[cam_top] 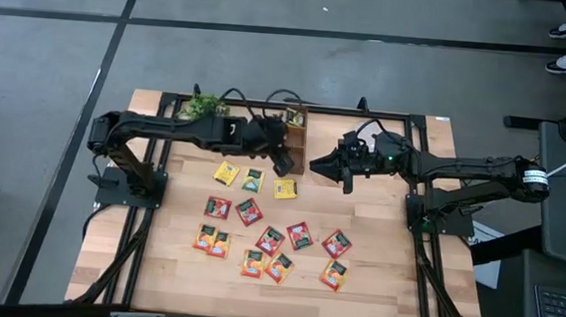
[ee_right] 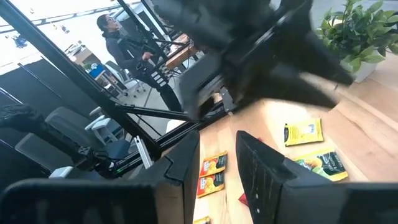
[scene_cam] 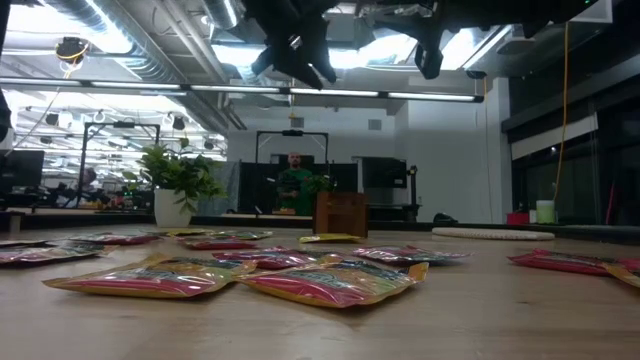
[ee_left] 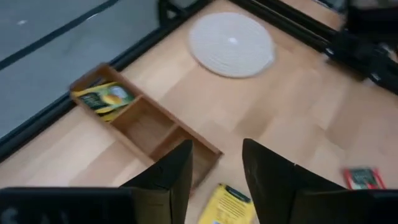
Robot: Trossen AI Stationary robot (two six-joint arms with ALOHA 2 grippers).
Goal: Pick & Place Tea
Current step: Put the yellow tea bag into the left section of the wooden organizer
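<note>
While one yellow sachet point(ee_left: 104, 98) lay in the wooden box point(ee_left: 146, 127), both grippers hovered apart and empty, and many sachets point(cam_top: 270, 240) remained on the table point(cam_top: 375, 275).

Bright overhead ceiling strip lights point(scene_cam: 300, 90), motion-blurred wrist views, soft foreground sachets point(scene_cam: 330, 282)

My left arm's blurred dark bulk point(ee_right: 261, 56) hiding the table's far side in my right wrist view, yellow tea sachet point(ee_left: 227, 205) cut off behind my left fingers point(ee_left: 171, 177), sachet labels too small to read
</note>
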